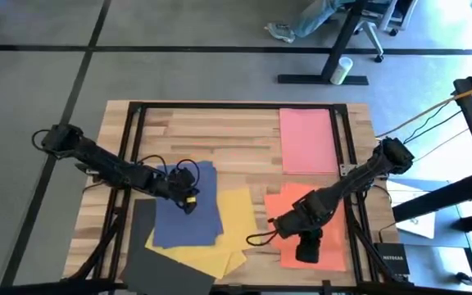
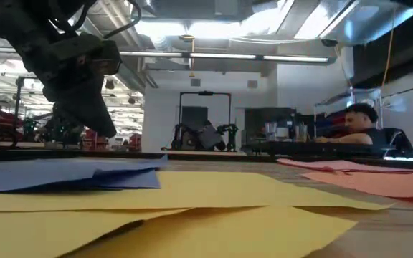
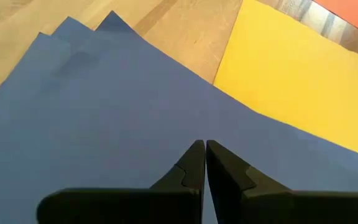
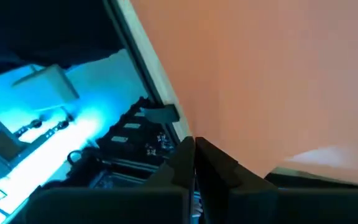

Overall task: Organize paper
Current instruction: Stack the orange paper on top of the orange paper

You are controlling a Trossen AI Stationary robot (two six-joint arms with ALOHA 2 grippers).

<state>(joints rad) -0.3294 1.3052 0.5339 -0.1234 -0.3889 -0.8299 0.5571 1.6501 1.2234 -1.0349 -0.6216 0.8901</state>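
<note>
left end effector pressed together over navy blue paper, lower left | right end effector pressed together over orange paper, lower right | pink paper upper right

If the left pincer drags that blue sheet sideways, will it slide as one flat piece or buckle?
Probably buckle somewhat: the blue sheet looks thin, and in the low view its edge already lifts off the yellow paper. Several blue corners fan out, so sheets may shear apart. The left pincer is shut over it; matte paper likely slides easily.
</note>
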